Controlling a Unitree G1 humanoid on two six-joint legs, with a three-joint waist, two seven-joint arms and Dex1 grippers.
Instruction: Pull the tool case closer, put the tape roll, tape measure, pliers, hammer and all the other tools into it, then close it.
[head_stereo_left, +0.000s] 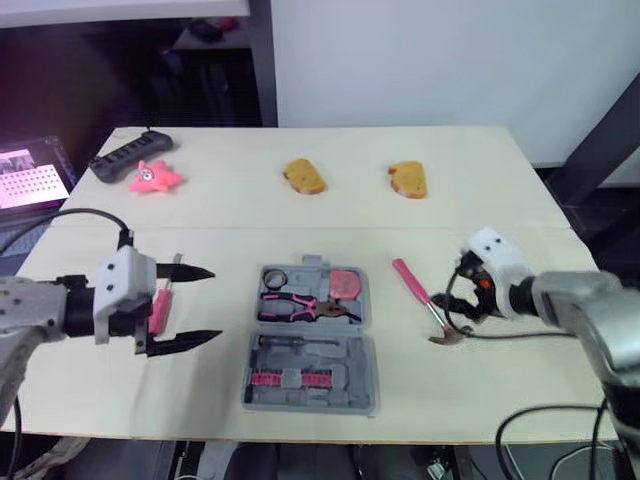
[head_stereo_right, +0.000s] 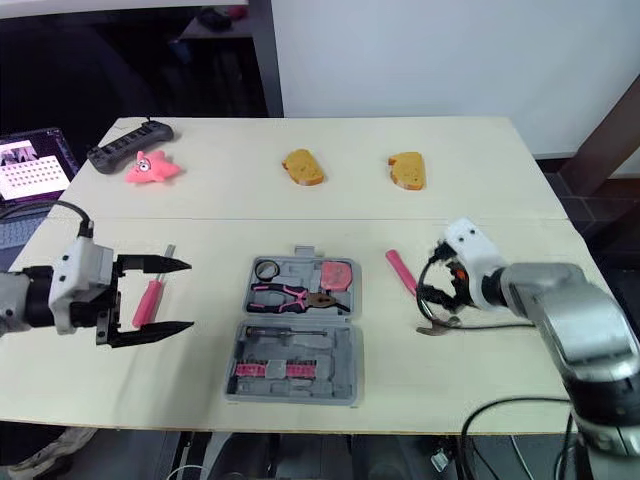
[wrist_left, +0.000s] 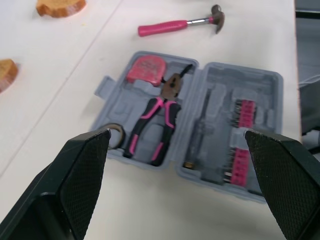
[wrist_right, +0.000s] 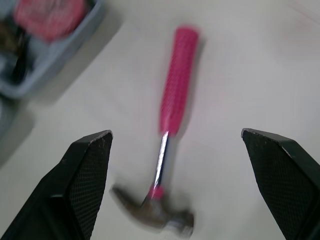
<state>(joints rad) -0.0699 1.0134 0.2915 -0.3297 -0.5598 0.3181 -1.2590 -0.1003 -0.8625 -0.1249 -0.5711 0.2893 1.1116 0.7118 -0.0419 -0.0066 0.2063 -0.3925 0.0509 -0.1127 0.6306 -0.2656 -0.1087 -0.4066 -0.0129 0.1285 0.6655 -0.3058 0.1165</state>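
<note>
The open grey plastic tool case (head_stereo_left: 345, 355) lies flat at the lower centre of the head view, near the front edge of the pale wooden surface (head_stereo_left: 460, 190). I judge the pull-closer step complete.

Contents of the case half towards the top of the frame:
- the small black tape roll (head_stereo_left: 275, 276), at its left corner;
- the pink-handled pliers (head_stereo_left: 300, 308), across the middle;
- the pink tape measure (head_stereo_left: 346, 283), at its right corner.

The half nearer the bottom of the frame holds a row of pink bits (head_stereo_left: 290, 378).

Two tools lie outside the case. The pink-handled hammer (head_stereo_left: 420, 297) lies right of it, its steel head towards the lower right. The pink-handled screwdriver (head_stereo_right: 148, 300) lies at the left of the frame, well apart from the case.

The right gripper (wrist_right: 176, 132) has its fingers spread wide over the head end of the hammer and grips nothing. The left gripper (head_stereo_left: 215, 304) is also spread wide and empty. The screwdriver shows in the gap between its fingers; I cannot tell whether they touch it.

Step in hand, by my judgement: pick up the hammer with the right gripper. Next I need to lower it and clamp across the handle just behind the head. I must then carry the hammer left to a free recess. The screwdriver and lid closure follow.
</note>
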